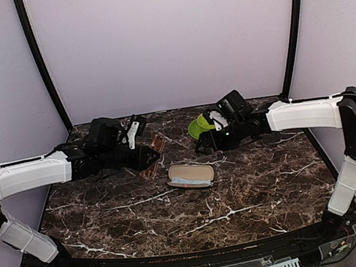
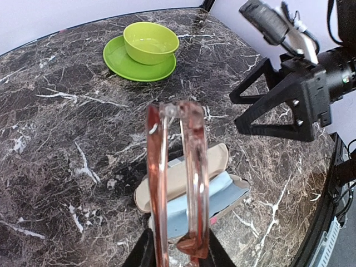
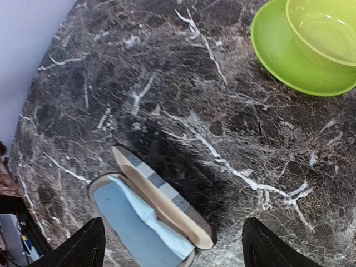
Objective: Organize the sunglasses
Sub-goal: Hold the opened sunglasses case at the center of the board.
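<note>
One pair of sunglasses [image 2: 196,178] inside left gripper [image 2: 179,253].

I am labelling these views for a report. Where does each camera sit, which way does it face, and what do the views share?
Top external: above and behind the robot, looking down on the table; the left gripper and right gripper show, with their arms.
Left wrist: faces across the table toward the right gripper; its own gripper holds the sunglasses, open case beyond.
Right wrist: looks down at the case; its own open fingers at the bottom.
Shared: all three see the case and the green bowl.
</note>
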Available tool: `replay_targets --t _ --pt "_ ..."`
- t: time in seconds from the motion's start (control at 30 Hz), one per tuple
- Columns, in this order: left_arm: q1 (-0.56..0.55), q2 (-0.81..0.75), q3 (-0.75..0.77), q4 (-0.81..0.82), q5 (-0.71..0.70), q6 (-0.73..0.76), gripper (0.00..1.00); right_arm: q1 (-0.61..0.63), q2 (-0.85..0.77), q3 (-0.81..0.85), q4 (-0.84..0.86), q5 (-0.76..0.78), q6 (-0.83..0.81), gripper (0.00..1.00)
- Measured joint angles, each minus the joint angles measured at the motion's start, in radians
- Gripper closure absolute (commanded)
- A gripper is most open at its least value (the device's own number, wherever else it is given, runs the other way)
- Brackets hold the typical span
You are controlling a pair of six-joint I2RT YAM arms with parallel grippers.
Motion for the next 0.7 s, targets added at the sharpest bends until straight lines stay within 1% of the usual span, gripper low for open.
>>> replay_targets --t 0.17,0.27,0.53,0.7 --pt "0.0 -0.004 -0.006 0.0 0.008 -0.022 0.75 -0.002 0.118 0.037 -0.089 0.004 -0.113 0.14" --pt "0.0 -0.006 -0.008 0.0 0.01 -0.028 0.75 -0.003 0.172 0.05 -0.12 -0.016 -0.166 0.18" --pt "0.0 -0.008 -0.017 0.001 0.017 -0.041 0.75 -0.004 0.227 0.056 -0.134 -0.11 -0.249 0.42" --pt "0.0 -0.008 -0.018 0.003 0.022 -0.043 0.74 -0.004 0.227 0.056 -0.127 -0.151 -0.271 0.53"
